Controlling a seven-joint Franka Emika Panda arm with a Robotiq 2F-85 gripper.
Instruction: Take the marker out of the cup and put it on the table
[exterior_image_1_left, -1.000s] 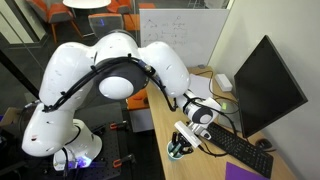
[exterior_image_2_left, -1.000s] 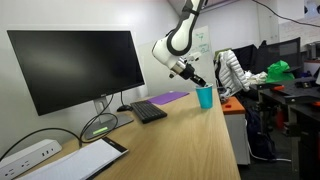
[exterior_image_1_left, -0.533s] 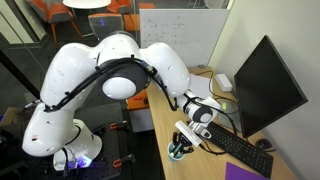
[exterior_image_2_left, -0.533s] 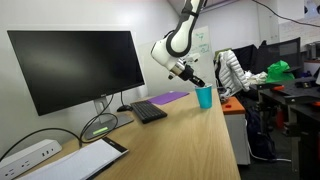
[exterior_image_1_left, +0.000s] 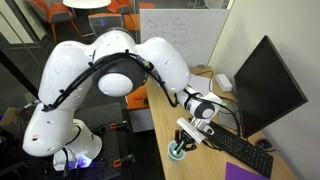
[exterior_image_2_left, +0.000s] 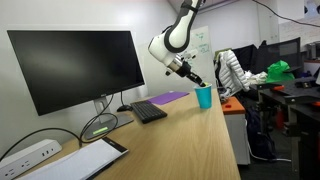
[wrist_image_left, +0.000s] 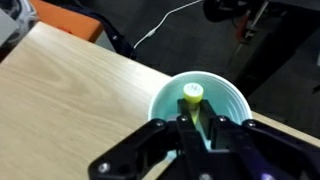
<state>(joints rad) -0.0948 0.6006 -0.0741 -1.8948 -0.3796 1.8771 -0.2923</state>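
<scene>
The cup (wrist_image_left: 232, 101) is teal and stands near the edge of the light-wood table (wrist_image_left: 70, 90). The yellow marker (wrist_image_left: 192, 93) stands upright in it, its cap above the rim. My gripper (wrist_image_left: 198, 126) is right above the cup, its two fingers shut on the marker's shaft. In both exterior views the gripper (exterior_image_1_left: 190, 133) (exterior_image_2_left: 197, 83) hangs just over the cup (exterior_image_1_left: 178, 152) (exterior_image_2_left: 204, 97). The marker can just be made out there.
A black keyboard (exterior_image_2_left: 148, 110) and a purple pad (exterior_image_2_left: 172, 97) lie beside the cup, in front of a large monitor (exterior_image_2_left: 75, 65). A power strip (exterior_image_2_left: 25, 155) and a clipboard with white paper (exterior_image_2_left: 85, 158) lie at the other end. The table edge is close to the cup (wrist_image_left: 150, 70).
The gripper has risen a little from the cup, so more of the cup shows below it in the exterior view. The cup has not moved.
</scene>
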